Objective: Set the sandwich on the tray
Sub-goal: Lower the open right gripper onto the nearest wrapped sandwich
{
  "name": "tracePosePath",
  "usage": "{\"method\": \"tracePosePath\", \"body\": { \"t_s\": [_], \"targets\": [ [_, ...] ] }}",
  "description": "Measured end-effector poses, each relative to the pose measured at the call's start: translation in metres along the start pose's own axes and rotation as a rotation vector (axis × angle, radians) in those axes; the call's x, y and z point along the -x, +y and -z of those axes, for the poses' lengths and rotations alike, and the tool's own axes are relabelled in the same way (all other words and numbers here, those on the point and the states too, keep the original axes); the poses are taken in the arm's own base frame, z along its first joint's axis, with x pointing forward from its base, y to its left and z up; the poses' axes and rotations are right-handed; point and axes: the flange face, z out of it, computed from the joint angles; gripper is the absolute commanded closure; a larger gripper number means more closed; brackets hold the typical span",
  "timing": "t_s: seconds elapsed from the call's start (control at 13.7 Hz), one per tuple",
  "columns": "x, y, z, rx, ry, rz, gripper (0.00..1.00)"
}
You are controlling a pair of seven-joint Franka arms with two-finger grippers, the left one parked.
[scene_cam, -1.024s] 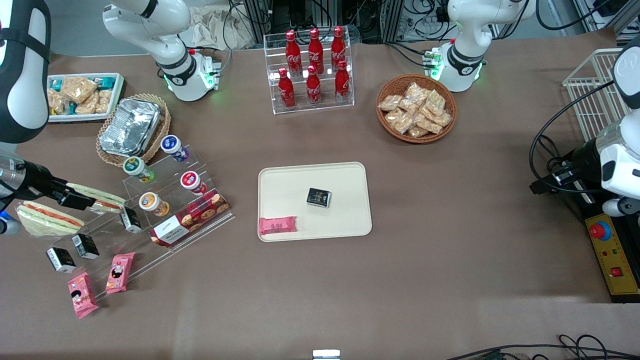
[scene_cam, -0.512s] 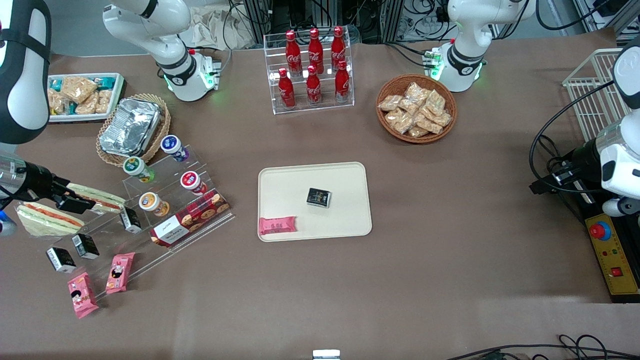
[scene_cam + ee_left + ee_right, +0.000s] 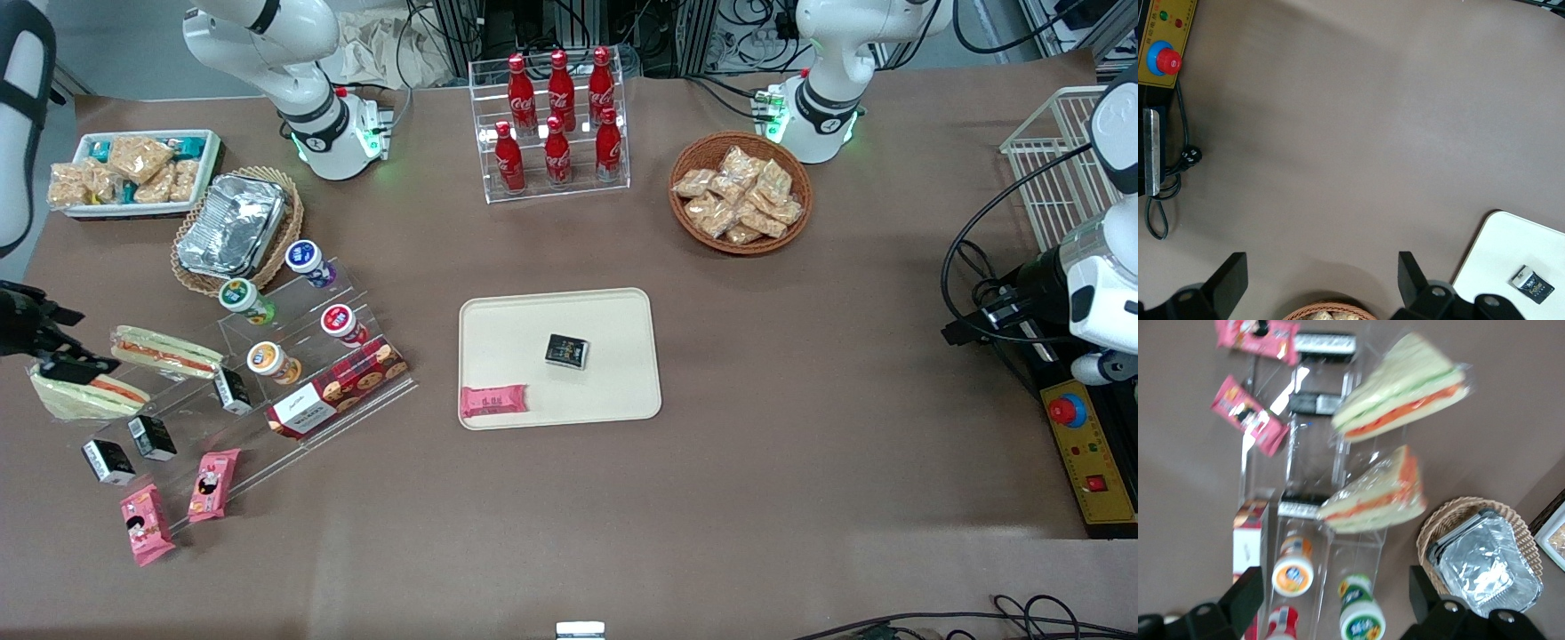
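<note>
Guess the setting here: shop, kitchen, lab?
Probably a robot lab staged as a snack shop: cola bottles on a clear rack, a sandwich on a clear display stand, an emergency-stop box. The open tool hovers above the sandwiches.

The arm (image 3: 293, 80) is glossy white with black joint bands and a green glow at its base. Its gripper (image 3: 1331, 600), near the working arm's end of the table, has matte black, blocky fingers (image 3: 1245, 595) set wide apart.

The table (image 3: 756, 498) is evenly lit from overhead, with only soft shadows cast. Glare is thrown off the foil container (image 3: 231, 224). The wrist view of the sandwich (image 3: 1375, 497) is smeared by motion blur.
</note>
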Motion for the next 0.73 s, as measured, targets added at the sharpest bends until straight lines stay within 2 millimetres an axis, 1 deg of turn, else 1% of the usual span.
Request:
{"method": "tracePosePath", "body": {
  "t_s": [0.22, 0.37, 0.59, 0.73],
  "targets": [
    [-0.016, 0.01, -0.005, -0.009, 0.019, -0.131, 0.03],
    [-0.029, 0.019, -0.015, 0.002, 0.012, -0.228, 0.03],
    [-0.051, 0.039, -0.033, 0.031, 0.002, -0.385, 0.03],
    [-0.058, 0.046, -0.037, 0.038, 0.003, -0.46, 0.04]
  ]
}}
